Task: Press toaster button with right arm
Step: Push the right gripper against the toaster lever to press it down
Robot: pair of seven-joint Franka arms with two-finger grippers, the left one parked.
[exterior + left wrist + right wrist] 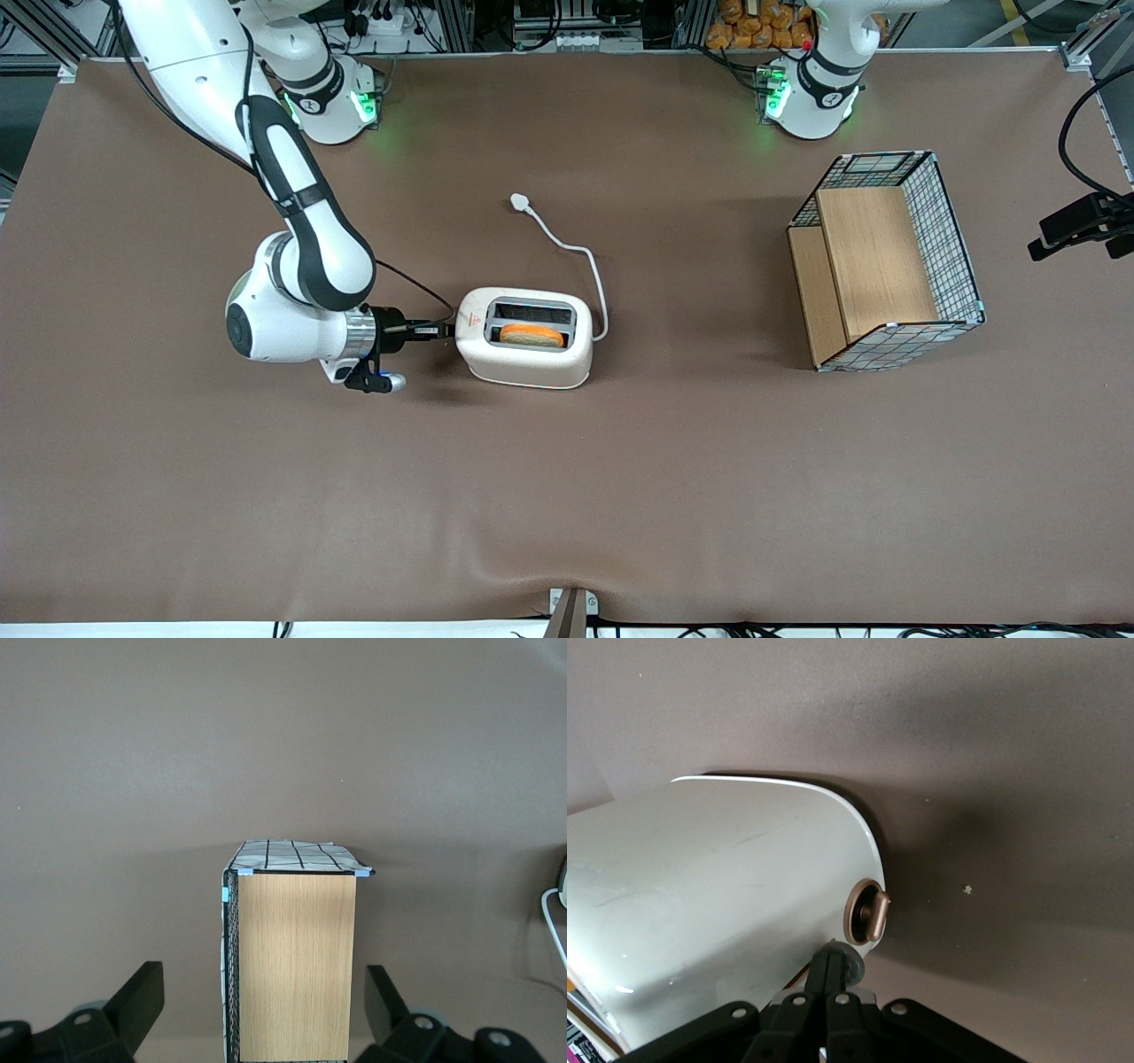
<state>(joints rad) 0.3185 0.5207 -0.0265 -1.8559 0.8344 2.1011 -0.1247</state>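
Brown desk (567,496) fills the foreground of the front view. Farther from the camera, mid-desk, stands the toaster (532,359), a slice of bread (532,335) in its slot and its white cord (580,252) trailing away. The right arm (301,239) reaches in slanting steeply downward, its end effector (440,331) at the toaster's narrow end. A wire-and-wood basket (886,261) sits well apart, toward the parked arm's end. From the left wrist, only that basket (297,957) and a loop of cord (556,930) show. From the right wrist, the end effector (830,964) has its fingers closed together, holding nothing, their tips touching the toaster button (853,964) just beside a brown dial (866,911). The plastic toaster is probably light and could slide under a sideways shove. The small, smooth, rounded button wants a centred push with closed tips rather than a grasp.
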